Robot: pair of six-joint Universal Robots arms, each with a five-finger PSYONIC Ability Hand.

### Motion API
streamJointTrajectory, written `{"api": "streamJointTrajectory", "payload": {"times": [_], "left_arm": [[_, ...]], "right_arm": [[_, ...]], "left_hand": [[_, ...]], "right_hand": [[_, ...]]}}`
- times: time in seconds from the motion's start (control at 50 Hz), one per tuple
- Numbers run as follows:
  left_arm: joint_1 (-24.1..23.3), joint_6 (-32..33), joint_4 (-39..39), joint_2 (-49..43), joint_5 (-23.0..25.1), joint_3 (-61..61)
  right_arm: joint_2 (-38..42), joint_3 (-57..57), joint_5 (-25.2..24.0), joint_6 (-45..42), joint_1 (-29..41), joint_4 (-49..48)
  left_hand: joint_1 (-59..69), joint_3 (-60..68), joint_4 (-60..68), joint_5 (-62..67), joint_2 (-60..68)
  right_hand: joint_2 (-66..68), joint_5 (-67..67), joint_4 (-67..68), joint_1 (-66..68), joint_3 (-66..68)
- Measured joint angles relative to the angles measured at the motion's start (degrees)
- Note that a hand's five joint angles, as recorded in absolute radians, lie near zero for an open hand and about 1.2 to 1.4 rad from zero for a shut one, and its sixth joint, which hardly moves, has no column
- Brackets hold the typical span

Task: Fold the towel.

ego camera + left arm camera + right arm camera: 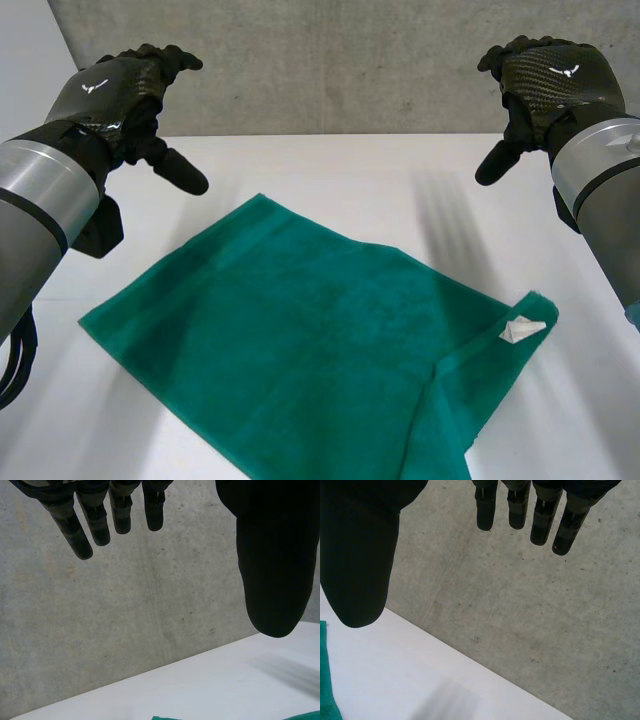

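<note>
Green towel lies on the white table, in the middle and toward the near side. It is spread mostly flat and set at an angle, with one corner pointing far and one pointing left. The near part runs out of the head view. At the right corner a flap is turned over onto the cloth, and a small white tag shows on it. A crease runs from that flap toward the near edge.

Left hand is far left, raised above the table and off the towel. The palm faces down and away. The fingers are straight and slightly apart, with the thumb held out to the side. It holds nothing.

Right hand is far right at a similar height, also off the towel. Its fingers are loose and straight, and its thumb is well apart from them. It holds nothing.

The two hands are well apart, with the towel's far corner lying between them, nearer the robot. A grey concrete wall stands behind the far edge of the table. Each wrist view catches a sliver of green cloth on the table below the hand.
</note>
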Motion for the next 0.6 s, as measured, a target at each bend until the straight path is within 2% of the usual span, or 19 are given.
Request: {"api": "streamJointTrajectory", "payload": {"times": [0.2,0.32,0.42,0.5,0.52,0.58,0.6], "left_arm": [[-0.13,0.08,0.55,-0.47,0.05,-0.34],[-0.36,0.98,0.73,-1.52,0.01,-0.4],[-0.5,3.86,0.65,-2.36,-0.01,-0.38],[-0.54,5.29,0.64,-2.5,-0.03,-0.33],[-0.54,5.29,0.64,-2.5,-0.03,-0.33],[-0.64,5.72,0.71,-2.56,-0.1,-0.33],[-0.64,5.72,0.71,-2.56,-0.1,-0.33]], "right_arm": [[0.54,0.0,-1.38,-1.0,0.2,0.53],[1.86,0.65,-6.56,-7.39,0.46,4.8],[3.4,3.51,-12.49,-14.87,1.83,13.88],[4.53,7.69,-16.82,-16.42,4.35,18.47],[4.53,7.69,-16.82,-16.42,4.35,18.47],[4.93,14.08,-21.88,-16.54,6.71,18.42],[4.93,14.08,-21.88,-16.54,6.71,18.42]], "left_hand": [[0.0,0.0,0.0,0.0,0.0],[0.0,0.0,0.0,0.0,0.0],[0.0,0.0,0.0,0.0,0.0],[0.0,0.0,0.0,0.0,0.0],[0.0,0.0,0.0,0.0,0.0],[0.0,0.0,0.0,0.0,0.0],[0.0,0.0,0.0,0.0,0.0]], "right_hand": [[0.0,0.0,0.0,0.0,0.0],[0.0,0.0,0.0,0.0,0.0],[0.0,0.0,0.0,0.0,0.0],[0.0,0.0,0.0,0.0,0.0],[0.0,0.0,0.0,0.0,0.0],[0.0,0.0,0.0,0.0,0.0],[0.0,0.0,0.0,0.0,0.0]]}}
